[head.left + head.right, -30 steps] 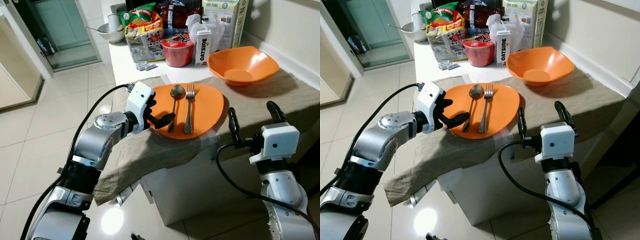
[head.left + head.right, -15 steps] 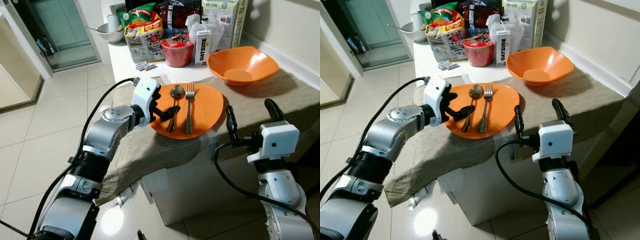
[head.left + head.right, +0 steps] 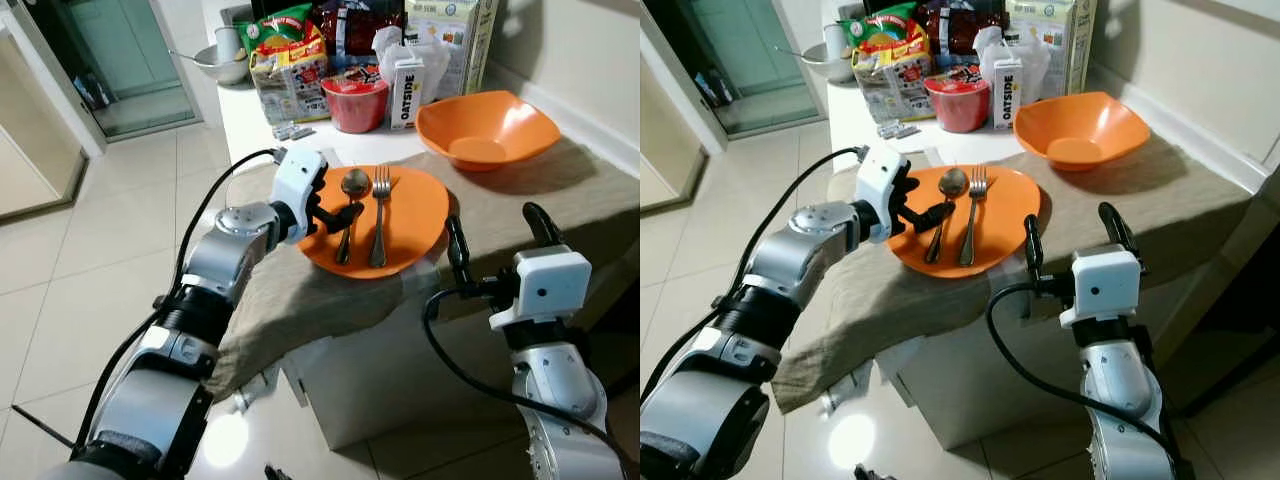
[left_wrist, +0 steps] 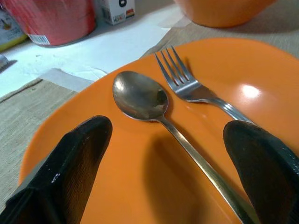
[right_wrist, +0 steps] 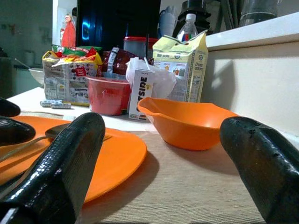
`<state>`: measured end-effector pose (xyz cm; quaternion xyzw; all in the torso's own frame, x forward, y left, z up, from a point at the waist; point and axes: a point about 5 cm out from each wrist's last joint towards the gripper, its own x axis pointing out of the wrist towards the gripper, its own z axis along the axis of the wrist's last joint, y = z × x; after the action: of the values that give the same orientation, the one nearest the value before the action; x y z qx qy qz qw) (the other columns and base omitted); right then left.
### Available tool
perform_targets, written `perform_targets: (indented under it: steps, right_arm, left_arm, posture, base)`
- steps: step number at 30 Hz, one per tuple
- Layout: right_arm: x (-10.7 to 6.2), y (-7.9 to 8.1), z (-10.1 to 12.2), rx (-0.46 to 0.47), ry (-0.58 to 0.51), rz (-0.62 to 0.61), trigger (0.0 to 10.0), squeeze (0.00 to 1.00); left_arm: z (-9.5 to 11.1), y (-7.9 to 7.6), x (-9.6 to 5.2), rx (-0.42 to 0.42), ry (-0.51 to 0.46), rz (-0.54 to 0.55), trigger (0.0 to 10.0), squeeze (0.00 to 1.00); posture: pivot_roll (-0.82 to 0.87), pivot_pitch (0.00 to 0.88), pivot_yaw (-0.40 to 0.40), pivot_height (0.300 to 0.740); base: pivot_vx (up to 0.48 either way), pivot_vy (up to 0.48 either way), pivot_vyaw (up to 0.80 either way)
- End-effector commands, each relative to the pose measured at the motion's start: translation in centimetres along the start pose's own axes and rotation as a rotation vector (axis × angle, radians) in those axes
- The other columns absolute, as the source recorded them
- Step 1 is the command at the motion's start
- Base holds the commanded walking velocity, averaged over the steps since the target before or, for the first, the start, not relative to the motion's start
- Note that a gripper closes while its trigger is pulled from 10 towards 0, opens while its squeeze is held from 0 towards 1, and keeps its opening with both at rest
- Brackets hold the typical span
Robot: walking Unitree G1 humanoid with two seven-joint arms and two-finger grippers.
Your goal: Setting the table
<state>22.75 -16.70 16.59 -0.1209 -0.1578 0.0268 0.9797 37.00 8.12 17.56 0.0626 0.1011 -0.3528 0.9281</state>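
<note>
- Beyond my left jaws (image 3: 923, 212), at the far end of the bench (image 3: 250, 110), stand a red cup (image 3: 355, 102), a white carton (image 3: 405, 94), snack bags (image 3: 288, 72) and a metal bowl (image 3: 222, 66).
- An orange bowl (image 3: 487, 127) sits on the beige cloth (image 3: 520, 195), ahead of my right jaws (image 3: 1068, 232); nothing lies between them.
- The orange plate (image 3: 415, 215) lies on the cloth under my left jaws.
- The spoon (image 4: 154, 109) lies on the plate between my left jaws, which are spread apart and straddle its handle without touching it.
- Spoon long axis: bowl end pointing away from me toward the red cup, handle running back toward me.
- The fork (image 4: 191, 86) lies just beside the spoon, roughly parallel, tines pointing the same way.
- My right jaws are released, hovering at the near bench edge beside the plate.
</note>
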Motion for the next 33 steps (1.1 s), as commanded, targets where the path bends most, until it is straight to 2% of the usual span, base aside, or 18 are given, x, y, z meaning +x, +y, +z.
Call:
perform_targets:
  steps: [1,2,11,33]
  right_arm:
    - [0.0,0.3,0.7,0.006,-0.020,0.002,10.0,0.00]
    - [0.0,0.3,0.7,0.006,-0.020,0.003,10.0,0.00]
    - [0.0,0.5,0.8,0.010,-0.022,0.004,10.0,0.00]
    - [0.3,0.9,0.9,0.026,-0.021,0.016,10.0,0.00]
  left_arm:
    - [0.7,0.5,0.1,0.021,-0.013,0.021,10.0,0.29]
    - [0.7,0.5,0.2,0.019,-0.014,0.020,10.0,0.00]
    - [0.5,0.5,0.8,0.006,-0.010,0.035,10.0,0.00]
    - [-0.8,0.2,1.6,-0.146,0.067,0.027,10.0,0.00]
  posture:
    - [-0.25,0.028,0.167,0.740]
    - [-0.25,0.028,0.167,0.740]
    - [-0.26,0.031,0.169,0.740]
    - [-0.25,0.037,0.165,0.740]
  base:
    - [0.000,0.000,0.00]
    - [0.000,0.000,0.00]
    - [0.000,0.000,0.00]
    - [0.000,0.000,0.00]
